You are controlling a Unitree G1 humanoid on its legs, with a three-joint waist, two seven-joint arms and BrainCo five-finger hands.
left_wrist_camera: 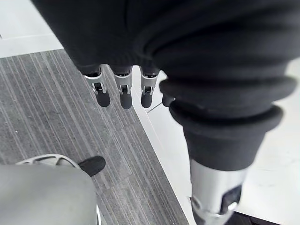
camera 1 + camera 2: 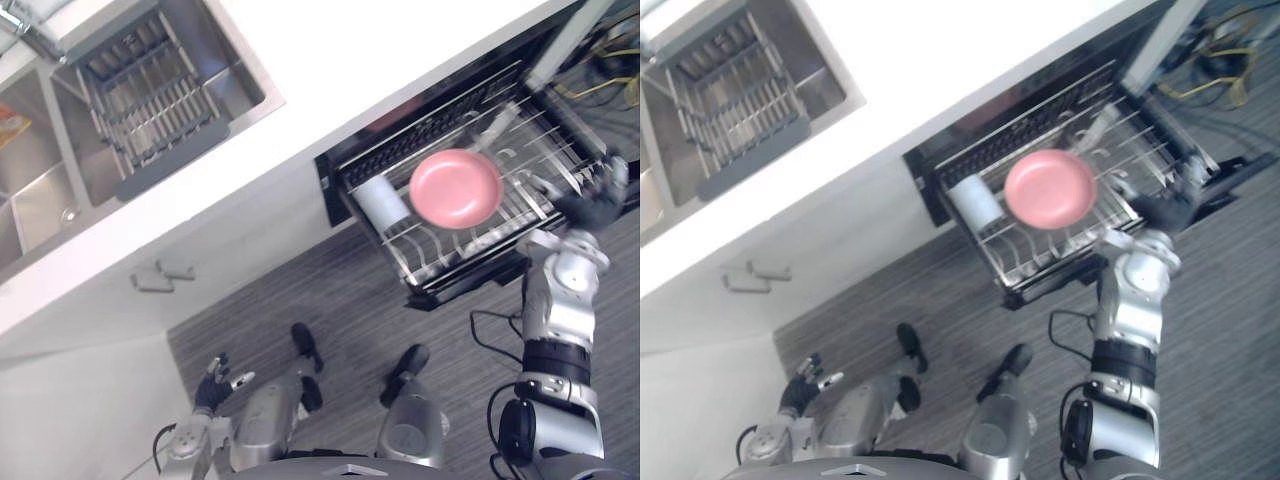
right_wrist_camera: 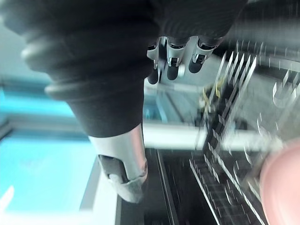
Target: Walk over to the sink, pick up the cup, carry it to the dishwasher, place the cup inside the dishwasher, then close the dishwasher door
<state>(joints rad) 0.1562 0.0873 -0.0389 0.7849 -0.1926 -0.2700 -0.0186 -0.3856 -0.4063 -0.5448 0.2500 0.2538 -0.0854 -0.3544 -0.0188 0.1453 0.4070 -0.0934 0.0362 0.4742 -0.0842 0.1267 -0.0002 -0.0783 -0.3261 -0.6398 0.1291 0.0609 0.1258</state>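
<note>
left eye view, cup (image 2: 382,200) lying in dishwasher rack (image 2: 450,262)

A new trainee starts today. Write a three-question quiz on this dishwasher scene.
1. True or false: the white cup lies in the pulled-out dishwasher rack.
2. Which thing sits next to the cup in the rack? A) a pink bowl B) a green mug C) a frying pan
3. Fill in the blank: the right hand, near the rack, holds ____.

Key: 1 true; 2 A; 3 nothing.
</note>
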